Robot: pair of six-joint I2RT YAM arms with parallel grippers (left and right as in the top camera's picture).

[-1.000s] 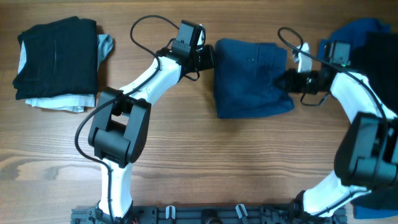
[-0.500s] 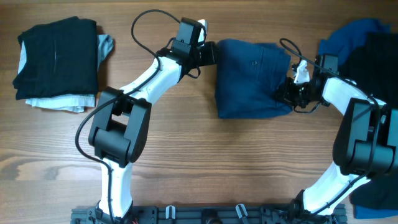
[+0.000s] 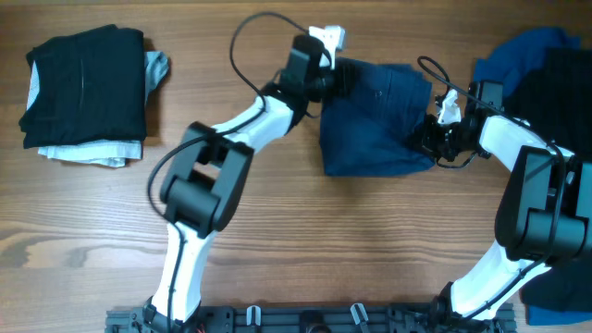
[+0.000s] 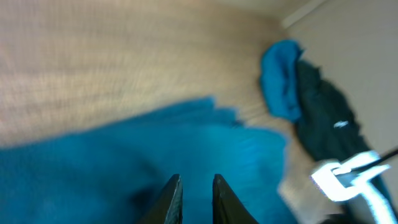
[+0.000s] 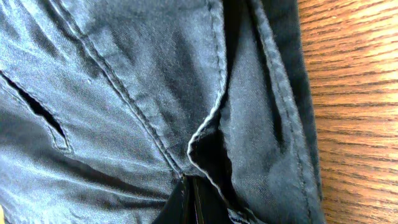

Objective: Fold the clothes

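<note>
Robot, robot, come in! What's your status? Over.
Left tool barely open, above blue shorts. Right tool pinching shorts' right edge. Nothing lying on them.

Fig. legend: no legible text, labels, brand names, nos. or signs in any view. Left wrist view, right of frame: small pale mark (image 4: 341,124) on dark garment (image 4: 320,102), too blurred to read.

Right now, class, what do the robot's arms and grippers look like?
The left arm and right arm have rounded white links with black joints. Thin black cables trail from each wrist. The left gripper and right gripper have slim, dark fingers.
</note>
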